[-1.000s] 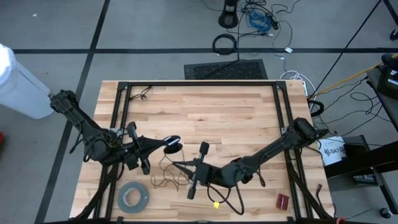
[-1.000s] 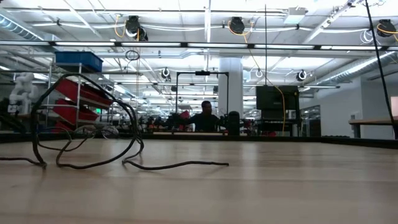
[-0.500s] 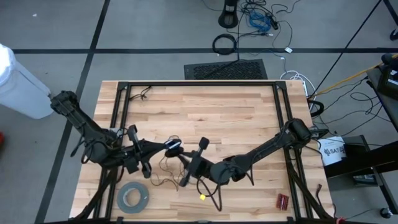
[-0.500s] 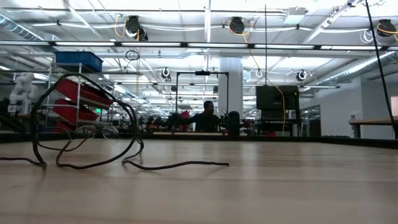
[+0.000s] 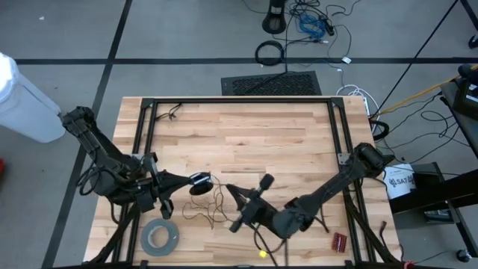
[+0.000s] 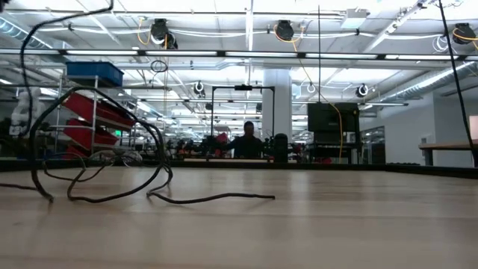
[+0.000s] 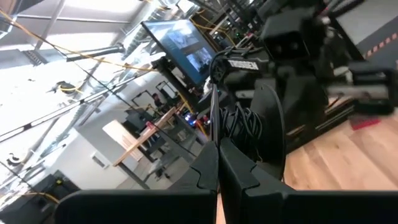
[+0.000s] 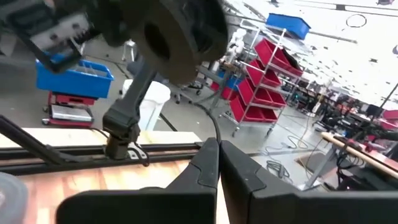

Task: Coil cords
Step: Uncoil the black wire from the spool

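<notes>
Disc (image 5: 199, 181) faces right pincer (image 5: 233, 190); wire (image 5: 213, 208) trails nearward

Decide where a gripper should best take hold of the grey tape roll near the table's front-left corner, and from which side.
Grip the tape roll across its ring wall, one finger in the centre hole and one outside, coming straight down from above. It lies flat on the table, so its hole faces up and its edge is hard to reach from the side.

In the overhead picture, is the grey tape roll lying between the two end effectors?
No, the tape roll lies near the table's front edge, beside the left arm, nearer the front than the left end effector and the right end effector.
</notes>
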Controlling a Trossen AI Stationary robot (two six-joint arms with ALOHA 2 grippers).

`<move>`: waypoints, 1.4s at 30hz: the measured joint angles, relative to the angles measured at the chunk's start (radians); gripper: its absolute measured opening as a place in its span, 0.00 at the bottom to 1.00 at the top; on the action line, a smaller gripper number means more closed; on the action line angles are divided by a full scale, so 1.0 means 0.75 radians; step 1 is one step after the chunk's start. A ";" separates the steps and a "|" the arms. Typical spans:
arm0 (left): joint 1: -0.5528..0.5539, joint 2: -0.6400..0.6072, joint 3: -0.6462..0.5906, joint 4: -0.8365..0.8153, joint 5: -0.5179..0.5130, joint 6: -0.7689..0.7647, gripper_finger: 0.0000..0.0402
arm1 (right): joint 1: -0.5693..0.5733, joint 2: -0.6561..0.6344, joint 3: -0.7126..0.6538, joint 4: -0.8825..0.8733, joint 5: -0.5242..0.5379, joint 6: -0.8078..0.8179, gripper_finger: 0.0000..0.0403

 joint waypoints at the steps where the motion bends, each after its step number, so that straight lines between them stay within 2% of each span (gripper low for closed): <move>1: -0.009 -0.002 0.000 -0.012 0.000 0.000 0.00 | 0.013 -0.011 0.000 0.001 0.012 -0.006 0.00; 6: -0.024 -0.003 0.000 -0.146 0.001 0.007 0.00 | 0.056 -0.058 0.000 0.012 0.023 -0.012 0.00; 12: -0.024 -0.004 0.000 -0.147 -0.001 0.010 0.00 | 0.107 -0.084 0.000 0.082 0.006 -0.084 0.00; 24: -0.022 -0.003 0.000 -0.203 -0.060 0.059 0.00 | 0.192 -0.095 0.000 0.221 -0.296 -0.101 0.00; 31: 0.019 -0.003 0.000 -0.173 -0.120 0.072 0.00 | 0.177 -0.094 0.000 0.158 -0.450 0.048 0.00; 36: 0.057 -0.002 0.000 -0.129 -0.124 0.067 0.00 | 0.116 -0.083 0.000 0.042 -0.507 0.210 0.00; 42: 0.099 -0.002 0.000 -0.080 -0.123 0.072 0.00 | 0.032 -0.031 0.000 0.027 -0.606 0.286 0.00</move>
